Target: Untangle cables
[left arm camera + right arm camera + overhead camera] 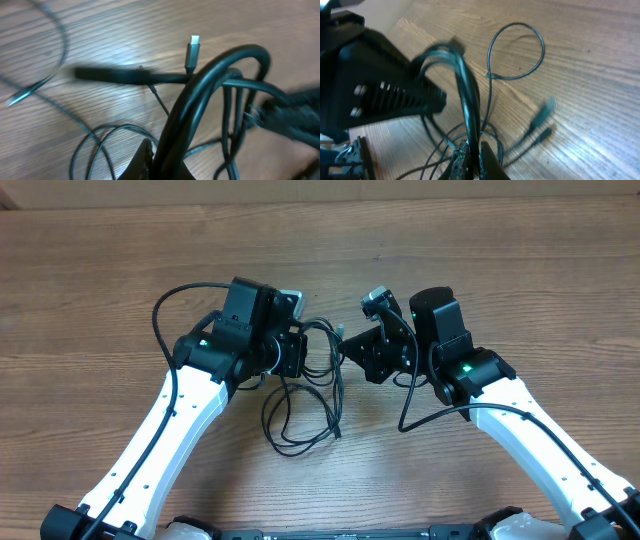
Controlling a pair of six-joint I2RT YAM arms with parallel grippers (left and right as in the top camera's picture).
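Thin black cables (300, 420) lie in loose loops on the wooden table between the two arms. My left gripper (303, 352) is shut on a bunch of strands at the loops' upper left. In the left wrist view its fingertips (146, 150) pinch dark cables (200, 85) that arch up and to the right; a silver-tipped plug (193, 47) lies beyond. My right gripper (347, 345) faces the left one a short way off. The right wrist view shows it (473, 147) shut on a cable strand (467, 85) that rises towards the left gripper (380, 90). Two blurred plug ends (542, 112) lie to the right.
Thicker black wires (165, 310) loop from the left arm and another (410, 405) hangs from the right arm. The table's back edge (320, 202) runs along the top of the overhead view. A thin single loop (517, 50) lies further out on the wood.
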